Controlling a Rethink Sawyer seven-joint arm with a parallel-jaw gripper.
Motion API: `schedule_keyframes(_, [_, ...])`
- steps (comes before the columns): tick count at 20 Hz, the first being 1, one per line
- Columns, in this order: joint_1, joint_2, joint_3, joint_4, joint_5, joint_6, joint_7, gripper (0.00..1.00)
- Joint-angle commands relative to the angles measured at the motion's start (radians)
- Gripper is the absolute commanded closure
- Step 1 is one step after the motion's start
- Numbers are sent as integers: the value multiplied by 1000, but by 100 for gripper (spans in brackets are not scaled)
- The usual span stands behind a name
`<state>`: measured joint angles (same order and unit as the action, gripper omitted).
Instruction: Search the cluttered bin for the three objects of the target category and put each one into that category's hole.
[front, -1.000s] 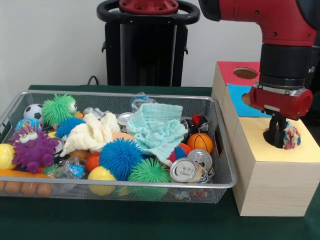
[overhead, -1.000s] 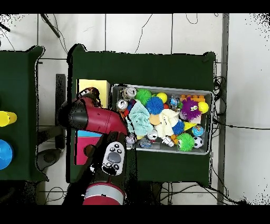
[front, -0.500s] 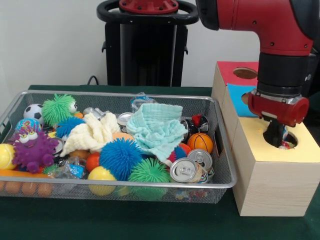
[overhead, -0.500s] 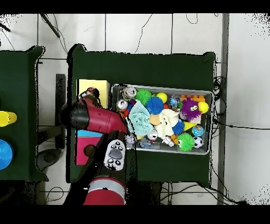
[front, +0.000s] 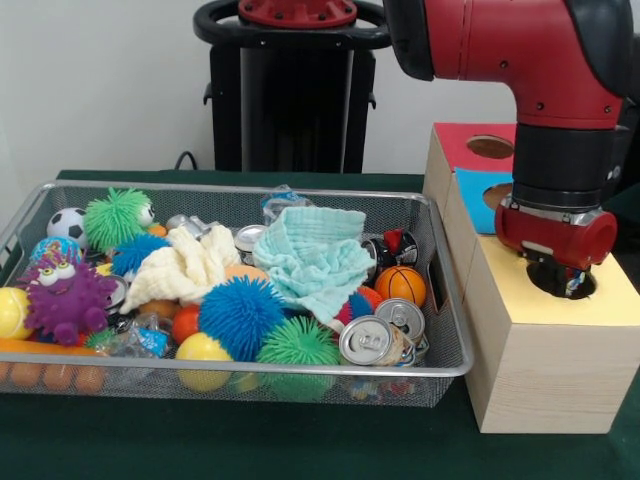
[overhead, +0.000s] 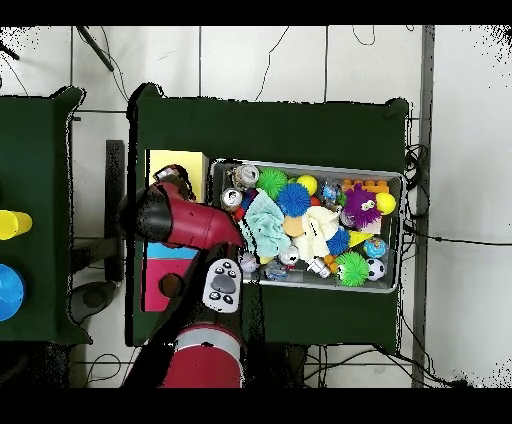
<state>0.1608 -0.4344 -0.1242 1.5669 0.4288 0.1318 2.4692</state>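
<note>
One big red arm (front: 540, 60) reaches down on the right, and its gripper (front: 562, 283) is pushed low into the round hole (front: 562, 278) in the yellow top of the wooden box (front: 545, 350). Its tips are down inside the hole, with something between them, but I cannot tell if they are spread apart or pinched together. Something small and bright shows at the hole's edge, but it is too hidden to name.

To do this step well, I think the arm should let the thing drop straight down, then lift up slowly without bumping the rim.

Left of the box sits the wire bin (front: 60, 370), made of thin silver mesh. It is piled full. Soft crumpled cloths lie in the middle, one pale green cloth (front: 318, 255) and one cream cloth (front: 185, 265). Spiky rubber balls sit around them, like the blue spiky ball (front: 240, 315). Shiny dented cans (front: 368, 340) rest near the front right corner, and a little basketball (front: 400, 285) is just behind them. Which kind is wanted I cannot tell.
</note>
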Motion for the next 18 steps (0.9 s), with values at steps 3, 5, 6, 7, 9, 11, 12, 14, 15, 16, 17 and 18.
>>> schedule_keyframes(3, [35,181,34,-26,-3,-41,115,100])
schedule_keyframes(5, [48,187,16,-35,0,-30,115,100])
schedule_keyframes(6, [53,186,6,-38,1,-20,115,100])
schedule_keyframes(7, [59,175,-7,-37,-1,2,113,100])
schedule_keyframes(9, [77,136,-49,-37,-7,85,106,100])
schedule_keyframes(11, [81,86,-77,-34,-16,182,97,100])
schedule_keyframes(12, [82,33,-101,-35,-26,281,92,100])
schedule_keyframes(14, [76,-47,-123,-43,-47,419,78,100])
schedule_keyframes(15, [72,-67,-127,-52,-52,461,73,100])
schedule_keyframes(16, [68,-87,-131,-60,-58,503,69,100])
schedule_keyframes(17, [69,-93,-135,-68,-60,522,71,100])
schedule_keyframes(18, [68,-102,-139,-75,-62,541,72,100])
